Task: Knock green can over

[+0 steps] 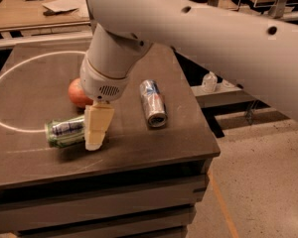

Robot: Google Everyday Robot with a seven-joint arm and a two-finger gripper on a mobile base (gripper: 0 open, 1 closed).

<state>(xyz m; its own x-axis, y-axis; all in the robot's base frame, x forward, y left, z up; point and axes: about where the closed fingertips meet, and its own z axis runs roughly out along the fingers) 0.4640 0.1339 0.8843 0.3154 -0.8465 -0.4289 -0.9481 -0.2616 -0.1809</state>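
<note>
The green can point(64, 132) lies on its side on the dark table point(139, 148), near the front left, its length running left to right. My gripper point(96, 131) hangs from the big white arm and is right at the can's right end, low over the table. The can's right end is hidden behind the gripper.
A round orange fruit point(76, 93) sits just behind the green can. A slimmer silver-and-blue can point(153, 103) lies on its side to the right of the gripper. A white ring point(10, 78) is marked on the table's left part. The table's right edge drops to the floor.
</note>
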